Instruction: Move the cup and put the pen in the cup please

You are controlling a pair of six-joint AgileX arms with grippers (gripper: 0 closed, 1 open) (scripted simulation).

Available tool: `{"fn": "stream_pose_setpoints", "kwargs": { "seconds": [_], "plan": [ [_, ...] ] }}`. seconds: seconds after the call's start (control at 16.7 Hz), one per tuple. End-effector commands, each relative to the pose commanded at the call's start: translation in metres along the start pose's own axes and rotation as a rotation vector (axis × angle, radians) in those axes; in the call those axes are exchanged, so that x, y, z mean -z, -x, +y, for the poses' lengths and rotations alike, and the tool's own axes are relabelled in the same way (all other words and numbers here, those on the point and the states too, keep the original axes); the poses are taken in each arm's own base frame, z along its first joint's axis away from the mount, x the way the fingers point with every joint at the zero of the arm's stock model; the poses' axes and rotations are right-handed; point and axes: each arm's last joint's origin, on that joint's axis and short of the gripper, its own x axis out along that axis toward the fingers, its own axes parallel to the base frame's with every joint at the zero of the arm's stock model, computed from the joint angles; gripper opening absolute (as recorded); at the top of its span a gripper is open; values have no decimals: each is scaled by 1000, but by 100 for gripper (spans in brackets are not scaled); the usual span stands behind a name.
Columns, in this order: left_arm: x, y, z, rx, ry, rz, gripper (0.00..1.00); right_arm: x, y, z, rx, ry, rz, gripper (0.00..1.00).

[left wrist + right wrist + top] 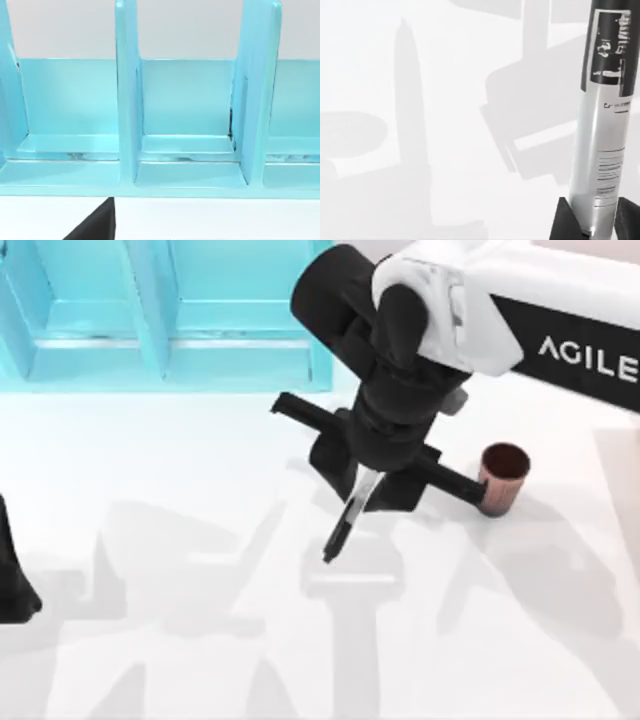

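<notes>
The pen (345, 520) hangs above the table's middle, tilted, its pointed black end toward the table. My right gripper (370, 485) is shut on its upper part. In the right wrist view the grey-white labelled barrel (602, 145) rises from between the two black fingertips (564, 222). The copper-brown cup (503, 478) stands upright on the table to the right of the gripper, apart from the pen. My left arm (12, 580) is parked at the table's left edge.
A light blue rack (170, 310) with upright dividers stands along the back left of the table, and its compartments (187, 125) face the left wrist camera. White tabletop (200, 640) spreads in front of the arm.
</notes>
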Motion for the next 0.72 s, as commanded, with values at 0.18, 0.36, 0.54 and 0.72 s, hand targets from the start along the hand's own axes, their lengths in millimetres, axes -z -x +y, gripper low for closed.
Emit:
{"fn": "stream_pose_setpoints", "kwargs": {
  "seconds": [0.18, 0.36, 0.54, 0.72],
  "plan": [
    [0, 0, 0, 0, 0, 0, 100, 3, 2, -1, 0, 0, 1, 0],
    [0, 0, 0, 0, 0, 0, 100, 0, 2, -1, -2, -5, 0, 0],
    [0, 0, 0, 0, 0, 0, 100, 2, 1, 0, -31, 43, -50, 0],
    [0, 0, 0, 0, 0, 0, 100, 5, -3, -1, -84, 143, -169, 0]
  ]
}}
